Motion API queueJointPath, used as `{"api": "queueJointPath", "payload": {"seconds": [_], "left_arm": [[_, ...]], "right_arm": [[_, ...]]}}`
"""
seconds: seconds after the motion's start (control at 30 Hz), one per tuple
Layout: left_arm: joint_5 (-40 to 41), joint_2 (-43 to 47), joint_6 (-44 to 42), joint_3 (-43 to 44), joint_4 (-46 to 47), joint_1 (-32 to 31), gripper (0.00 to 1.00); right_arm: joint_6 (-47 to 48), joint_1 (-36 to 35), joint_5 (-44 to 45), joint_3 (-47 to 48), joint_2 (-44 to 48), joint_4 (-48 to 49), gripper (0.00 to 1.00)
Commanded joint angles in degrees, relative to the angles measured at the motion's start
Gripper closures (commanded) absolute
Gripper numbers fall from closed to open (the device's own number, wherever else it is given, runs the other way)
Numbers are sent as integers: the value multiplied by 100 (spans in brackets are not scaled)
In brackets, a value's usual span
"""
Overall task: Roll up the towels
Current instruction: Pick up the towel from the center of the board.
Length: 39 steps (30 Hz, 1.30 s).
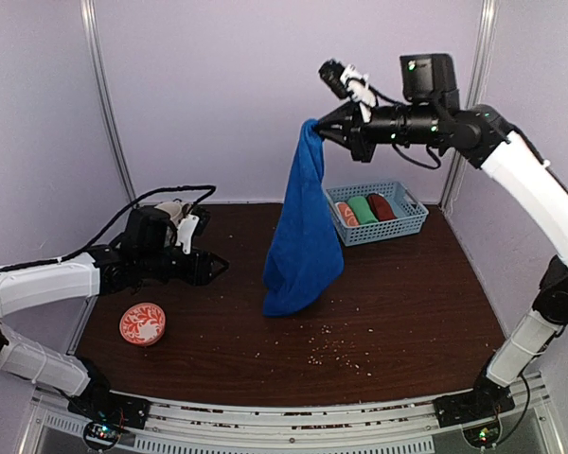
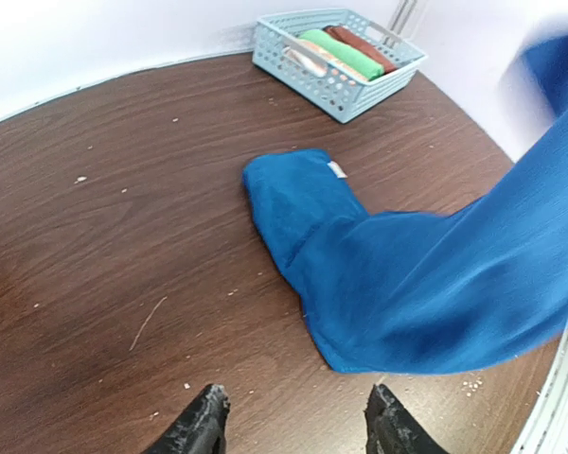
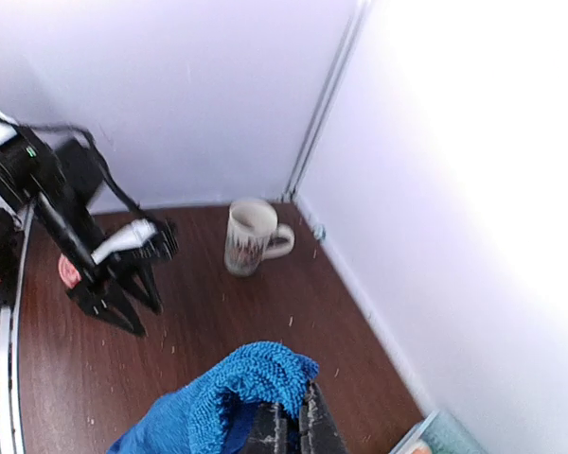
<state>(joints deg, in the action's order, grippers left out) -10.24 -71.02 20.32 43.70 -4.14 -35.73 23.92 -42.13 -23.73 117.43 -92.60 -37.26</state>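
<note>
The right gripper (image 1: pixel 320 130) is raised high above the far middle of the dark brown wooden table (image 1: pixel 407 312), its jaws clamped together on the top edge of the royal blue soft cloth towel (image 1: pixel 303 236). The towel hangs down from that pinch in a long loose drape, and its lower end lies crumpled on the table near the centre. The left gripper (image 1: pixel 216 268) hovers low over the left part of the table, pointing right toward the towel but apart from it; its fingers stand apart with nothing between them. At the far right sits a light blue plastic lattice basket (image 1: pixel 388 230) holding three rolls side by side: an orange-and-white rolled towel (image 1: pixel 346 214) on the left, a green rolled towel (image 1: pixel 363 209) in the middle and the rust-brown rolled towel (image 1: pixel 381 206) on the right. A round red dish with a white pattern (image 1: pixel 143 323) lies near left, and a patterned cream mug (image 3: pixel 249 236) stands in the far left corner. Pale crumbs dot the near table.
</note>
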Motion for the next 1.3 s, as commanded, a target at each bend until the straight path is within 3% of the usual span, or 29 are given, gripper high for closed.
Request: {"api": "queueJointPath", "payload": {"seconds": [0.0, 0.27, 0.4, 0.5, 0.67, 0.87, 1.13, 1.27], "left_arm": [[-508, -14, -170, -116, 496, -14, 51], [-1005, -1311, -694, 244, 652, -718, 64], [-516, -2089, -1135, 794, 219, -1280, 64], [-625, -2431, -1232, 946, 265, -1402, 61], [-323, -2796, -1603, 1104, 150, -1544, 60], [71, -3402, -1324, 1565, -163, -1549, 61], [468, -3771, -1250, 1793, 89, -1543, 66], [582, -3956, -1335, 1941, 126, -1544, 74]], "right_arm": [[-541, 816, 166, -1316, 136, 196, 100], [-714, 2000, 51, -3469, 1139, 709, 100], [-940, 2642, -130, -4311, 1422, 987, 100], [-1196, 3032, -618, -4809, 1595, 1205, 100], [-1227, 3173, -864, -4939, 1574, 1194, 100], [-1445, 3229, -1328, -4951, 1522, 1330, 99], [-1429, 3264, -1337, -4908, 1468, 1293, 97], [-1449, 3268, -1375, -4897, 1416, 1298, 96]]}}
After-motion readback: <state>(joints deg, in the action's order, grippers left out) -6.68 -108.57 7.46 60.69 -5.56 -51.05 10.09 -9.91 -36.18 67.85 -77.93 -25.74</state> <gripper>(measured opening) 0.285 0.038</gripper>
